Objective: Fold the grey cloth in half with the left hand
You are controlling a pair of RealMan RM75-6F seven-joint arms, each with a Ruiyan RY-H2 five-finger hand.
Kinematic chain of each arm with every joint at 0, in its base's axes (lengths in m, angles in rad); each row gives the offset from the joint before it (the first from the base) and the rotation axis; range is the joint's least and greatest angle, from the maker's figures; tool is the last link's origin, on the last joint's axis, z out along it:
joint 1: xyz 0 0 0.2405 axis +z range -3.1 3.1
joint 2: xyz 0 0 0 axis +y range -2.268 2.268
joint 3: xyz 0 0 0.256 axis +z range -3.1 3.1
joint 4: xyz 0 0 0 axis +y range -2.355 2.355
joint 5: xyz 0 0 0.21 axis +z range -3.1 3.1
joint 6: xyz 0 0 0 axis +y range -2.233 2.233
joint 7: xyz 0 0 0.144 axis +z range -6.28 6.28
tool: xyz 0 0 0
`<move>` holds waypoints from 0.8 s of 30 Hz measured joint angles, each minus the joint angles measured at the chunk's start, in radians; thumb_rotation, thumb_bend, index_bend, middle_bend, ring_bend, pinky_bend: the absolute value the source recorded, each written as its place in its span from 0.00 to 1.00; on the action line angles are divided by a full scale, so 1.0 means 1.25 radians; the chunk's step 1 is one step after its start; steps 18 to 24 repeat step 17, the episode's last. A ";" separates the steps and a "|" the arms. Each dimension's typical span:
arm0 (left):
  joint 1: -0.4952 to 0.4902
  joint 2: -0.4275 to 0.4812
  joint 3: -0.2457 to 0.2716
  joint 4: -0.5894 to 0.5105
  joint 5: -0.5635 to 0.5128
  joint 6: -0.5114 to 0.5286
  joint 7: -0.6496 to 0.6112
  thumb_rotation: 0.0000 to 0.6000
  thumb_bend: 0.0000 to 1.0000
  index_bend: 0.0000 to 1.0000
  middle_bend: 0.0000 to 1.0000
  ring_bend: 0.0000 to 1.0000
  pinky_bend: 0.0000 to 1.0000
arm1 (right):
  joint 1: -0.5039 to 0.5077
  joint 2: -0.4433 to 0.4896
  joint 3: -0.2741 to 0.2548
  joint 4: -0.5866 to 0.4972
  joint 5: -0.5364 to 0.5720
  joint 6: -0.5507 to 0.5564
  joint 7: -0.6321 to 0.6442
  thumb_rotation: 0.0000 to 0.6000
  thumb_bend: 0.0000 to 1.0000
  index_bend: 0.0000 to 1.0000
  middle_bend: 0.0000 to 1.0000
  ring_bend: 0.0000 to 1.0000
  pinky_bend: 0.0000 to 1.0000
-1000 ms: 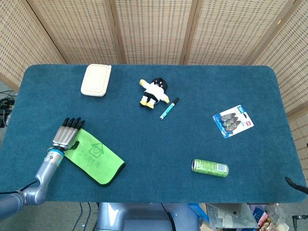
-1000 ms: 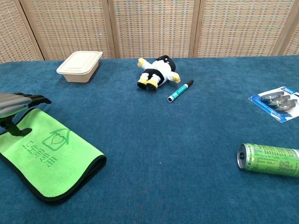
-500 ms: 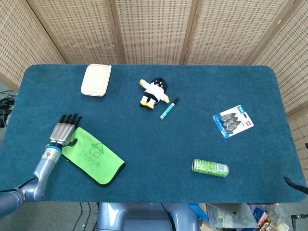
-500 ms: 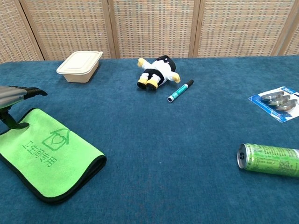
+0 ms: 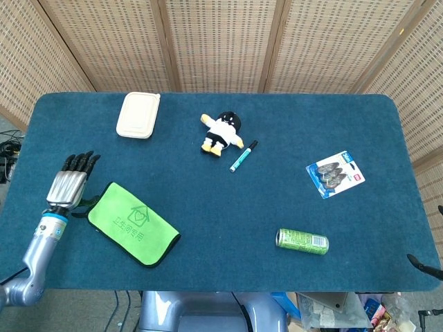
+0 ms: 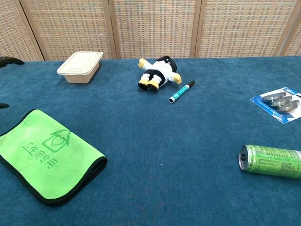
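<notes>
1. Hovering at the far left edge of the table (image 5: 208,228), the left hand (image 5: 67,187) is stretched flat with its fingers (image 5: 81,161) straight, slightly fanned and holding nothing; its thumb tip sits just beside the cloth's left corner, though whether it touches I cannot tell; in the chest view only dark fingertips (image 6: 9,60) peek in at the left border.
2. Lying just right of that hand is the cloth (image 5: 134,223), folded over on itself with its bright green face up, a house-shaped mark and printed characters on it, and a dark edge along the lower right side; it sits near the front left of the table, angled down toward the right.
3. Resting near the back left is a cream lidded box (image 5: 138,115), well apart from the cloth.
4. Sprawled near the middle back is a small black-and-white plush doll (image 5: 222,133); just to its right lies a teal marker (image 5: 243,156) with a black cap.
5. Lying on its side toward the front right is a green can (image 5: 302,241).
6. Sitting further right is a blue blister pack (image 5: 335,174); only the right hand's dark fingertips show, at the right edge of the head view.
</notes>
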 measured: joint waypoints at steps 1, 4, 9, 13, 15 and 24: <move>0.014 0.011 0.000 -0.020 0.007 0.029 -0.003 1.00 0.23 0.00 0.00 0.00 0.00 | -0.001 -0.001 0.000 0.000 -0.003 0.003 -0.002 1.00 0.00 0.00 0.00 0.00 0.00; 0.064 0.049 0.005 -0.096 0.031 0.128 -0.006 1.00 0.22 0.00 0.00 0.00 0.00 | -0.002 -0.004 -0.002 0.001 -0.010 0.010 -0.007 1.00 0.00 0.00 0.00 0.00 0.00; 0.164 0.111 0.032 -0.230 0.085 0.268 -0.005 1.00 0.21 0.00 0.00 0.00 0.00 | -0.005 -0.008 -0.007 -0.001 -0.033 0.026 -0.018 1.00 0.00 0.00 0.00 0.00 0.00; 0.236 0.144 0.070 -0.290 0.150 0.353 -0.007 1.00 0.21 0.00 0.00 0.00 0.00 | -0.008 -0.013 -0.014 -0.003 -0.054 0.040 -0.031 1.00 0.00 0.00 0.00 0.00 0.00; 0.264 0.156 0.092 -0.307 0.183 0.380 -0.007 1.00 0.21 0.00 0.00 0.00 0.00 | -0.009 -0.015 -0.016 -0.005 -0.061 0.046 -0.038 1.00 0.00 0.00 0.00 0.00 0.00; 0.283 0.169 0.116 -0.323 0.211 0.394 -0.004 1.00 0.21 0.00 0.00 0.00 0.00 | -0.010 -0.017 -0.017 -0.006 -0.063 0.049 -0.043 1.00 0.00 0.00 0.00 0.00 0.00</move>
